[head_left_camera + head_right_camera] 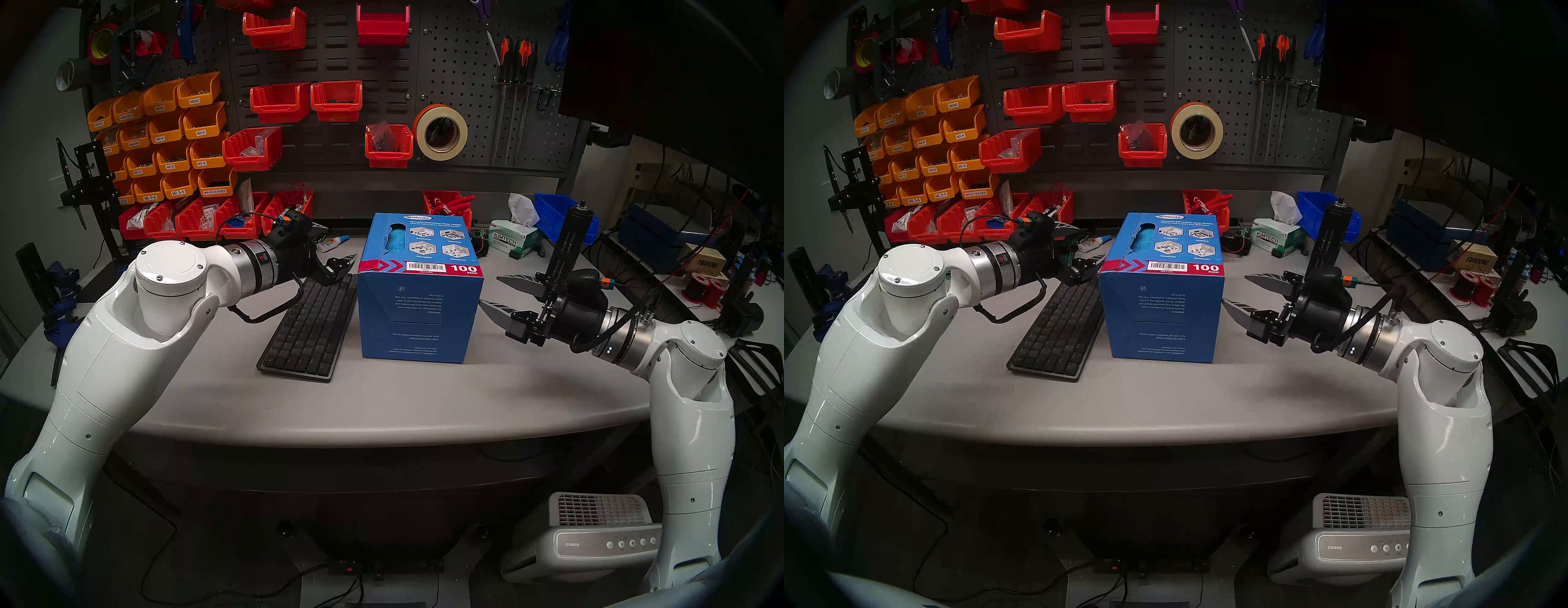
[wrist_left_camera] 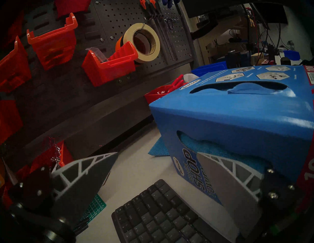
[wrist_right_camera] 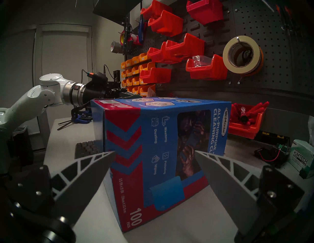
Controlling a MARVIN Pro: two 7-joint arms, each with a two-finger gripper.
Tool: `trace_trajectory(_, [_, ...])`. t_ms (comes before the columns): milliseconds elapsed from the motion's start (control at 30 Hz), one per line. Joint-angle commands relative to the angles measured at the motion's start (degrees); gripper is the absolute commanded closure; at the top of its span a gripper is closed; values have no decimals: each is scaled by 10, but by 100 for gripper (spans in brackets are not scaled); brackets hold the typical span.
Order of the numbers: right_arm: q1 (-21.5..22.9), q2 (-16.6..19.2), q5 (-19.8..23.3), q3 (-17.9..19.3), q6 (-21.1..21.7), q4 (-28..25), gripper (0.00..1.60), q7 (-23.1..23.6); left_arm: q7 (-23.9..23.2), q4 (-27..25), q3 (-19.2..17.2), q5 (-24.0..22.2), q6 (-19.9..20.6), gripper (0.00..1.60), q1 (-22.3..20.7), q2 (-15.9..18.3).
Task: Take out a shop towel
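Both tools gape empty: left tool above keyboard, right tool beside blue box.

At frame centre we see the towel box on the table, the keyboard just left of it, the tissue box upper right, bins upper left behind.
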Motion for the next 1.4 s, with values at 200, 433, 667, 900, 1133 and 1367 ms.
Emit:
trace_trajectory(200, [-37, -25, 1, 1, 11, -75, 0, -12, -17, 38, 25, 27, -32, 0, -72, -27])
trace_trajectory(433, [-58, -38, -6, -28, 19, -96, 0, -17, -21, 70, 66, 44, -45, 0, -108, -69])
trace_trajectory(667, [-53, -51, -13, -71, 20, -92, 0, -34, -20, 92, 89, 62, -53, 0, -131, -104])
trace_trajectory(900, [-32, -55, -22, -97, 21, -86, 0, -49, -20, 109, 98, 79, -61, 0, -149, -115])
trace_trajectory(1133, [-6, -63, -31, -128, 23, -78, 0, -61, -12, 128, 102, 92, -63, 0, -167, -135])
trace_trajectory(1367, [13, -67, -37, -141, 24, -81, 0, -71, 4, 143, 108, 105, -66, 0, -179, -148])
